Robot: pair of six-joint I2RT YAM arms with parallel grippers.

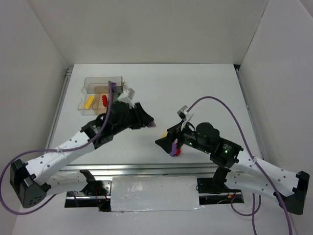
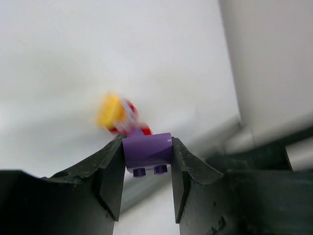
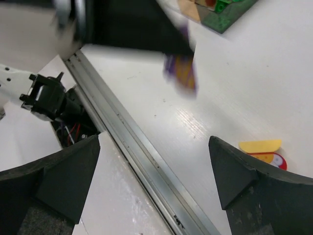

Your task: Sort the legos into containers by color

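My left gripper is shut on a purple lego brick, held above the table; in the top view it hangs mid-table. The right wrist view shows that brick blurred. My right gripper is wide open and empty near the table's front edge, also seen from above. A yellow block lies beside a red piece by its right finger; both show blurred in the left wrist view. The clear container box at back left holds a yellow bar and a red piece.
A metal rail runs along the table's front edge under the right gripper. White walls enclose the table on three sides. A purple cable loops over the right arm. The box corner with green and red pieces shows in the right wrist view.
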